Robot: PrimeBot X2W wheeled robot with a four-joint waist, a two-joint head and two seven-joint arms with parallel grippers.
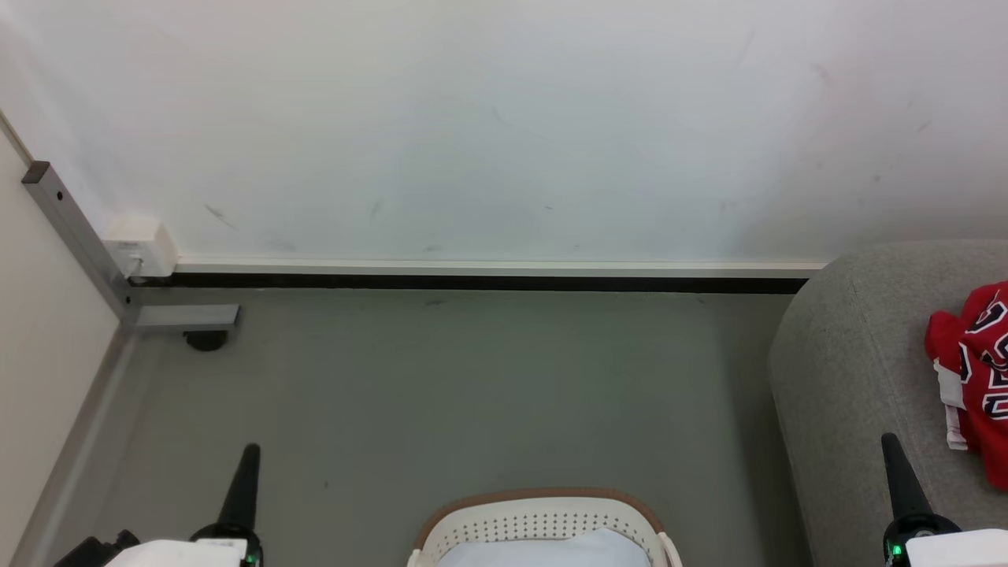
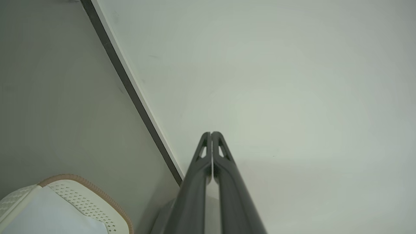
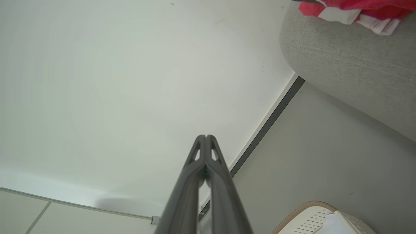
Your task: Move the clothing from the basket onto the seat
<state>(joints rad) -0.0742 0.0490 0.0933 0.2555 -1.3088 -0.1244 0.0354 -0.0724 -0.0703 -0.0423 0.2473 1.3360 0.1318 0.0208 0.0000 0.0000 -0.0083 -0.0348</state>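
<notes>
Red clothing with white stripes and dark lettering lies on the grey sofa seat at the right; its edge also shows at the clothing on the seat. The white perforated basket with a tan rim stands on the floor at bottom centre, a pale bluish-white cloth inside it. The basket sits right of my left gripper, whose fingers are pressed together and empty. My left gripper and right gripper flank the basket, both shut. The right gripper points at the wall, the basket below left.
A white wall with a dark skirting strip runs behind the grey floor. A grey metal post with a white box and a foot stands at the left.
</notes>
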